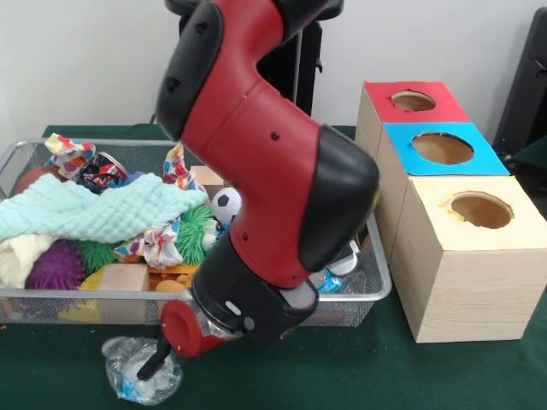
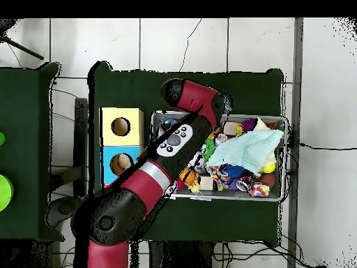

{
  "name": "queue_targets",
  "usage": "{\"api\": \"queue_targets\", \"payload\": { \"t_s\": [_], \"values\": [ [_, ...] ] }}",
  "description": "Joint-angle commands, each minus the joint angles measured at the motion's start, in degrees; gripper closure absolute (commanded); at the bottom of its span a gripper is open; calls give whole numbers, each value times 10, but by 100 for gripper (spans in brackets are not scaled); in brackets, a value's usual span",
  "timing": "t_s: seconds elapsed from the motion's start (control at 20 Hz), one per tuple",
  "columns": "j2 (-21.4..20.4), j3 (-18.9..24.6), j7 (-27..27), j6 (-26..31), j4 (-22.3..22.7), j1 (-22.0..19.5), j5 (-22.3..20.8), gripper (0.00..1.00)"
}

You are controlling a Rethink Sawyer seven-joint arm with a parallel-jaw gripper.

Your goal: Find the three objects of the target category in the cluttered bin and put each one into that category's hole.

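Crumpled plastic bag (image 1: 141, 373) on table, fingers (image 1: 152, 363) touching, wire bin (image 1: 376, 282) behind

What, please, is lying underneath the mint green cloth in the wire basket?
Under the mint cloth show a purple spiky ball, a green spiky ball and a cream item; anything deeper is covered.

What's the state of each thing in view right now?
gripper: down outside the wire bin, on a crumpled plastic bag; open or shut unclear.
wire bin: full of clutter.
mint cloth: draped over the toys.
red box hole: open.
blue box hole: open.
yellow box hole: open, ragged rim.
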Motion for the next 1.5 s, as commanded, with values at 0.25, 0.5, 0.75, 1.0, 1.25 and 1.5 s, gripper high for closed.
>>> {"api": "queue_targets", "payload": {
  "t_s": [0.25,0.5,0.75,1.0,1.25,1.5],
  "values": [
    [133,-69,399,67,-52,-22,61,0],
    [149,-116,445,73,-71,-34,59,0],
    [176,-219,492,110,-101,-60,59,0],
    [193,-312,516,134,-111,-79,58,0],
    [199,-327,505,135,-100,-77,60,0],
    [205,-362,515,158,-104,-86,62,0]
  ]
}}
